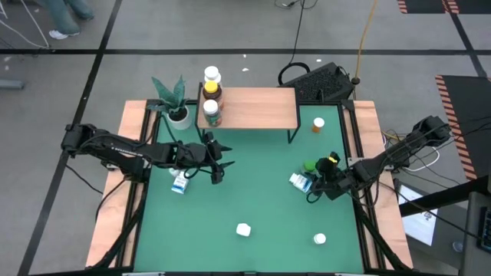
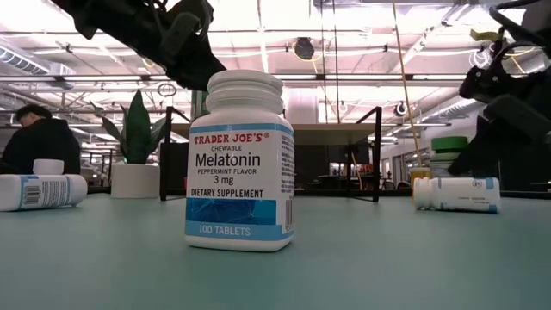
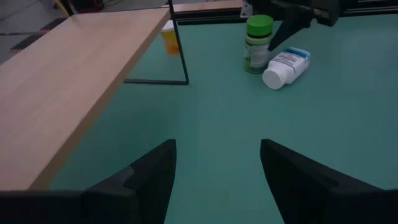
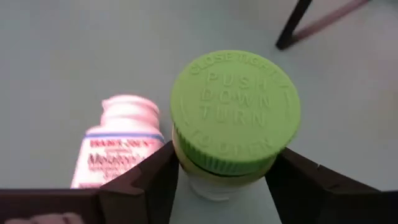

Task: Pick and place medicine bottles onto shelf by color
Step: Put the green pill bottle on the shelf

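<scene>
High view: straight down over whole table (image 1: 253, 192). Low view: table height, level, very close behind white bottle (image 2: 240, 164). Left wrist: looks across table along shelf (image 3: 68, 81) toward green-capped bottle (image 3: 257, 43). Right wrist: tight above same green-capped bottle (image 4: 235, 118). Shared by both wrists and high view.

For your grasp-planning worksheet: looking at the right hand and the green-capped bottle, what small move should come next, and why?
Probably lift the green-capped bottle with the right hand. The bottle stands upright, gripped between the two fingers, one on each side of its neck, so it looks ready to lift. The fallen Melatonin bottle lies beside it, outside the fingers.
</scene>
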`<state>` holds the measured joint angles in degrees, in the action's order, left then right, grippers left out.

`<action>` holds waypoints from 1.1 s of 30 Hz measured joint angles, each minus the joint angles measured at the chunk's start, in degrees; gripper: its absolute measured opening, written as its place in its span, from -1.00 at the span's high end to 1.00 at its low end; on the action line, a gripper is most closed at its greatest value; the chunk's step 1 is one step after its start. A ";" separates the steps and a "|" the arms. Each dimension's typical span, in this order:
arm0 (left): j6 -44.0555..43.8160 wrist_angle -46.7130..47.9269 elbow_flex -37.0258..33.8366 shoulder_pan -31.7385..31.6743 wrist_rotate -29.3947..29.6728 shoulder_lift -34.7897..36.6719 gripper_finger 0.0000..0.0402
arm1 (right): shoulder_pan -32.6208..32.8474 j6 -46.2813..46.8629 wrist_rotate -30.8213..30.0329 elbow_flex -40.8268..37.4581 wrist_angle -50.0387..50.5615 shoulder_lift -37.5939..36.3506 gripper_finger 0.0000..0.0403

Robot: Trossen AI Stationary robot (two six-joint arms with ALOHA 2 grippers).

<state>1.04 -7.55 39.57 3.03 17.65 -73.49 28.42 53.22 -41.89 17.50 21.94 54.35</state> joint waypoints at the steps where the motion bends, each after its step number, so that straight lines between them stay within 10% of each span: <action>1: 0.00 0.00 0.00 0.00 0.00 0.00 -0.17 | 0.00 -1.28 -0.71 -0.94 -2.59 0.00 0.00; 15: 5.19 -22.06 0.12 0.66 -2.95 -7.74 -0.17 | -7.96 -42.49 0.49 -2.08 -47.93 1.33 0.00; 23: 13.31 -39.48 3.03 2.10 -3.17 -19.09 -0.17 | -14.01 -42.16 4.63 2.89 -54.03 12.34 0.00; 33: 11.63 -28.94 10.55 2.43 -2.50 -23.89 -0.39 | -14.95 -47.45 4.72 17.06 -58.52 30.61 0.00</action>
<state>12.67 -36.49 50.13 5.45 15.15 -97.38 13.47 5.77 -37.17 34.55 -36.57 84.96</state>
